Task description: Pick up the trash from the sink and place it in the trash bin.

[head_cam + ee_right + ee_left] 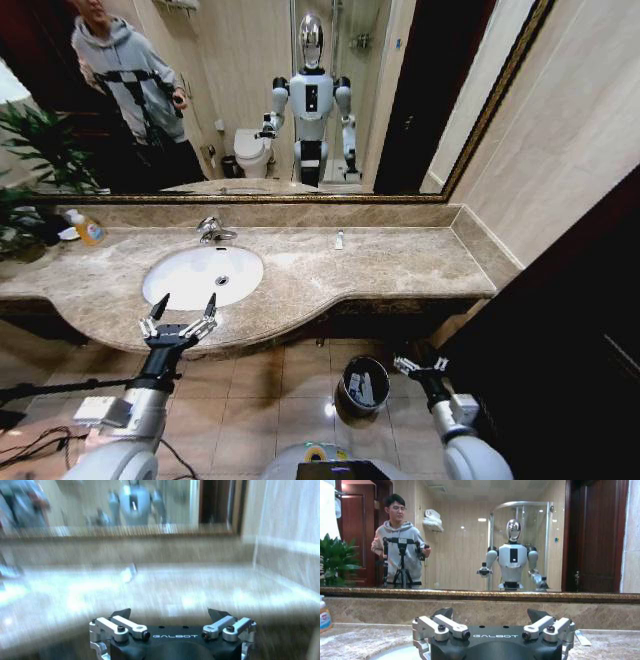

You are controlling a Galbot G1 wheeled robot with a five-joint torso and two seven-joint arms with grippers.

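- Orange bottle w/ white cap (pixel 89 231) sits far left on the countertop (pixel 400 262), beside a plant (pixel 30 150). Not trash, leave it.
- Left gripper (pixel 186 307) hovers at the counter's front lip, just before the sink (pixel 175 285); fingers spread wide, nothing in them.
- Basin looks bare apart from the drain; chrome faucet (pixel 212 230) stands at its back rim. No trash visible inside.
- Only loose item seen up top: a small white tube (pixel 339 240) near the back wall, well right of the sink.
- Judgement: if that's the next pick, come down from above w/ claw aligned across its short side; it lies flat on marble, so fingertips need to close low.
- Room: open counter all round the tube, backsplash close behind it. Faucet is the only obstacle on the left arm's path.
- Trash bin (pixel 344 385) stands on the floor tiles below the counter edge; pale items already inside.
- Right gripper (pixel 420 366) held up near counter height, fingers apart and empty.
- Dark door panel close on the right limits that arm's swing.
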